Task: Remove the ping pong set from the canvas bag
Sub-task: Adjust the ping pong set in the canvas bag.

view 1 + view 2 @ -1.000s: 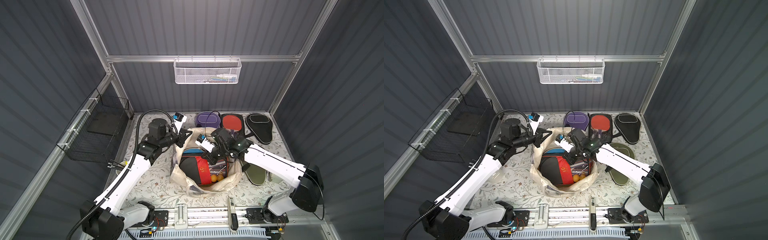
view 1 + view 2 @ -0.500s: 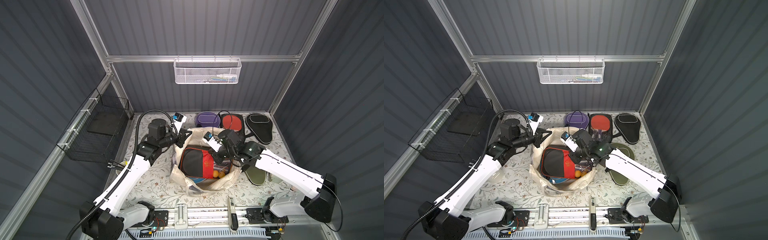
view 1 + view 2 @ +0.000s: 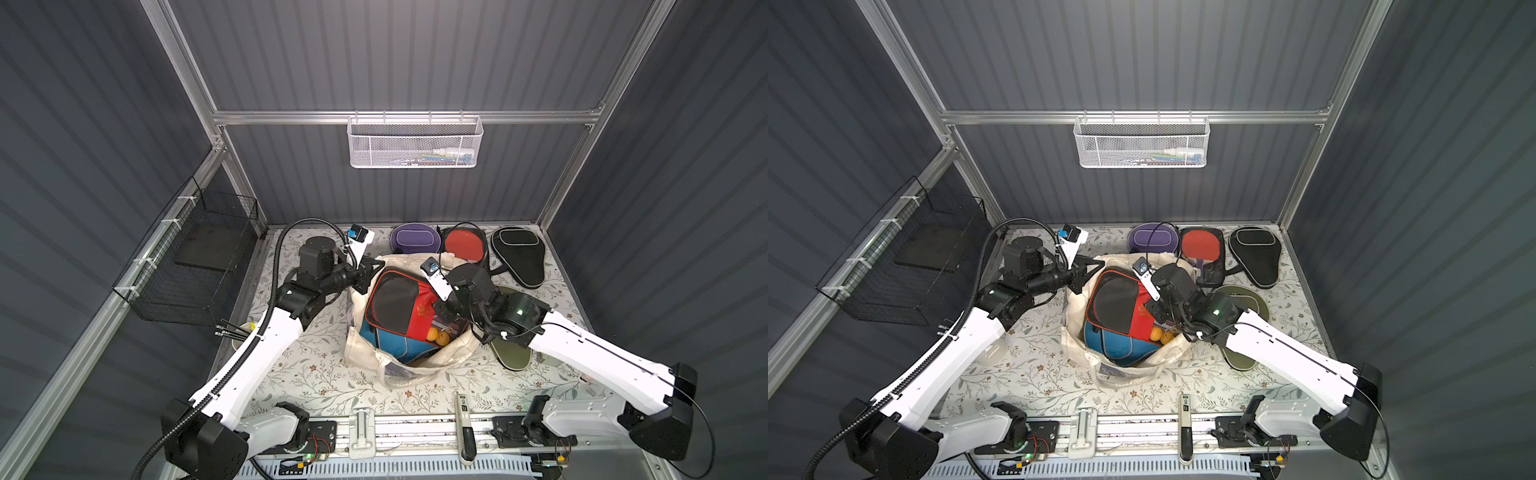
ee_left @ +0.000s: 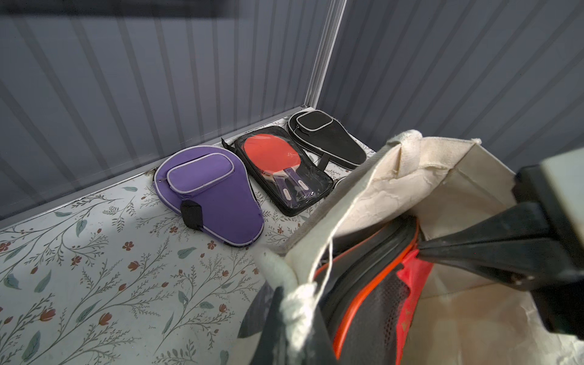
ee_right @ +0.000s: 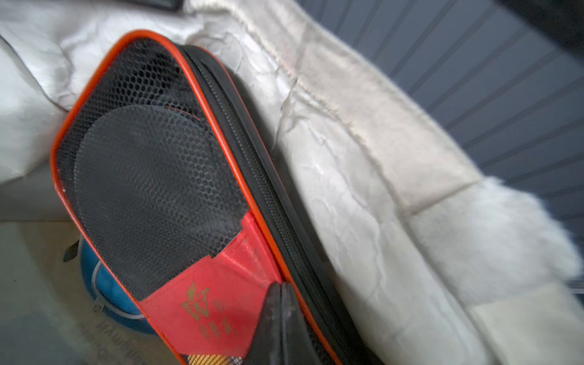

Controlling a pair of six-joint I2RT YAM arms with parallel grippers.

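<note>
The red-and-black pack (image 3: 399, 303) stands higher than a moment ago. My right fingers (image 5: 275, 316) are pinched shut on its red edge, above the blue case (image 3: 390, 349) inside the canvas bag (image 3: 365, 353). My left fingers (image 3: 371, 272) are clamped on the bag's rim. The olive case (image 3: 513, 353) lies beside the bag. Farther back on the table (image 3: 316, 374) are the purple case (image 3: 413, 241), clear paddle pack (image 3: 463, 245) and black case (image 3: 517, 257).

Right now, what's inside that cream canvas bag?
A red-and-black mesh pack lies tilted on top, with a blue case under it and orange balls inside the pack. Anything deeper is hidden by these and by the canvas bag walls.
</note>
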